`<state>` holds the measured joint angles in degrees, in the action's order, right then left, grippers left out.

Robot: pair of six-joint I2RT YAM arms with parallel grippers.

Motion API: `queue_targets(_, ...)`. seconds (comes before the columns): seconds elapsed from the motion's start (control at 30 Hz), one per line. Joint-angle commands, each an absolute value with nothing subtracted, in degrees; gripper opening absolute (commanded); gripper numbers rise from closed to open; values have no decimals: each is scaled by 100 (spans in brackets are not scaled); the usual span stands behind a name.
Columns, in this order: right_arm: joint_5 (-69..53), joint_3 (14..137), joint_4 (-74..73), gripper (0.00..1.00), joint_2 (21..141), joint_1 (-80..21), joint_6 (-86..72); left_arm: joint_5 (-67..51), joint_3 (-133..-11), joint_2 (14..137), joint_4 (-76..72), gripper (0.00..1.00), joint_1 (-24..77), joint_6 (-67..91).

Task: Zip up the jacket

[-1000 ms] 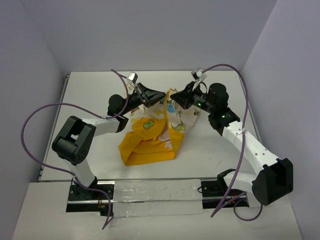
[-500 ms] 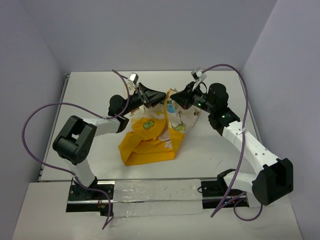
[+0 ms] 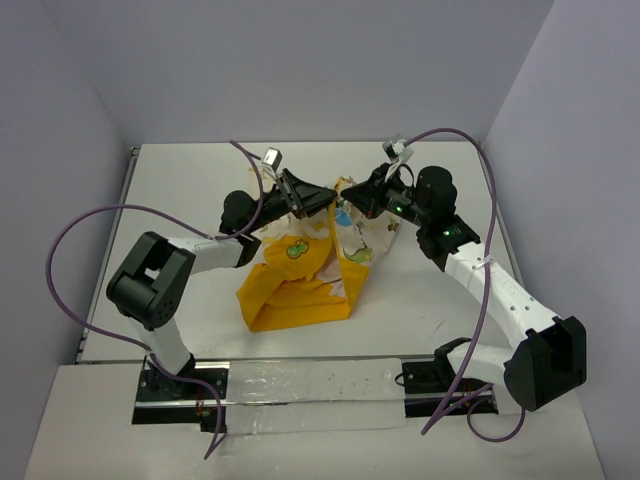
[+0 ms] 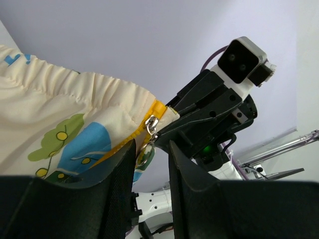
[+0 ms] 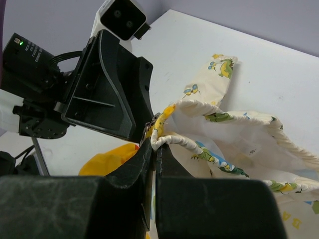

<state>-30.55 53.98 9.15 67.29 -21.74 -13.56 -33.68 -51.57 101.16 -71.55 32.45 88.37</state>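
jacket [image 3: 296, 285] hangs from the right one of the two grippers. its top edge is lifted up between them, and the rest falls below them onto the table [image 3: 400, 310], on the side toward the arm bases. right gripper [image 3: 347, 192] has its fingers pressed together on the cream edge, just beside the end of the zipper. left gripper [image 4: 152, 149] faces it from the opposite side, almost tip to tip, with its fingers a little spread. the zipper pull [image 4: 151, 127] dangles in the gap between them and i do not see it clamped. the zipper line runs from this pinched corner downward, away from both grippers. i judge the left one is nearer to the pull, so it should close on it and travel along that line while the right one keeps the end tight.
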Motion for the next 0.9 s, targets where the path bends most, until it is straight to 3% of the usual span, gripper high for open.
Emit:
queue_targets(0.0,-3020,5525,1204,0,6518,-2171,-1295,-3274,-5148,10005,-7016,34,3331,8496)
queue_targets(0.17,-3041,5551,1195,0,6557,-2171,-1301,-3226,-5111,9954,-6922,22,3331,8455)
queue_targets(0.3,-3032,5537,1161,0,6531,-2171,-1283,-3191,-5063,9958,-6969,22,3323,8498)
queue_targets(0.47,-3023,5504,1138,0,6515,-2171,-1263,-3135,-5019,9940,-7038,23,3305,8536)
queue_targets(0.6,-3032,5520,1125,0,6530,-2171,-1251,-3132,-5051,9917,-7034,30,3305,8543)
queue_targets(0.87,-3032,5497,1134,0,6513,-2171,-1257,-3111,-5089,9901,-7071,31,3296,8600)
